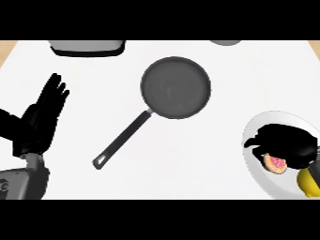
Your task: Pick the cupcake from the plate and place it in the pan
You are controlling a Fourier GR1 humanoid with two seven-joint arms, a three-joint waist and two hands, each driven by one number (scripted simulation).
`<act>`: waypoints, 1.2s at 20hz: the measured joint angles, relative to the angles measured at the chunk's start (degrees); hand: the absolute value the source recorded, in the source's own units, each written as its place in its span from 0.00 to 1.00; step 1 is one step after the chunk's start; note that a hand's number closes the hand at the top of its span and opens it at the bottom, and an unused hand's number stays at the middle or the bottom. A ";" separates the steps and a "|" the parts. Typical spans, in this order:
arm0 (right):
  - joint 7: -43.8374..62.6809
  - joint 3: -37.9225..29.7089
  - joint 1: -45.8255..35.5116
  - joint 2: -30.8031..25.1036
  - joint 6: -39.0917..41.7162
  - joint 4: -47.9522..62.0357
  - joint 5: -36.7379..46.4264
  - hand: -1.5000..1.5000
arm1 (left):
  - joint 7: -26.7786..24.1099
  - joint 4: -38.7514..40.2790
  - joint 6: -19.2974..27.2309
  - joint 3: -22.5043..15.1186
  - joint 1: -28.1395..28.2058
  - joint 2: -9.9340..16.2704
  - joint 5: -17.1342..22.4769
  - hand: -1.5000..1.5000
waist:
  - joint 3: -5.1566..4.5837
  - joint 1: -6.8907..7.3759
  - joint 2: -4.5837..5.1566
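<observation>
On the plate (pixel 259 133), the right robot hand (pixel 287 143) curls round the mostly hidden cupcake (pixel 277 164); left robot hand (pixel 37 117) spread open.

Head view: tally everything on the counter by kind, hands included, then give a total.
Pan: 1
Plate: 1
Cupcake: 1
Yellow item on the plate: 1
Grey object at the far edge: 1
Grey round object at the far edge: 1
Hands: 2, left hand, right hand
Total: 8
</observation>
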 measured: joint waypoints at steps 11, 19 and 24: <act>5.54 -4.14 -1.59 6.88 2.12 1.81 -2.41 1.00 | 0.38 -0.38 -1.48 1.52 0.40 0.57 0.85 0.50 | -0.11 0.18 -0.04; 35.01 -15.27 -5.55 19.46 5.61 3.75 -2.82 1.00 | 0.45 -0.40 -1.43 1.39 0.30 0.59 0.71 0.50 | -0.53 -0.19 -0.29; 53.38 -19.22 -11.81 25.30 2.23 1.62 1.38 1.00 | 0.58 -0.15 -1.76 0.89 0.25 0.61 0.50 0.50 | -0.75 1.33 -0.81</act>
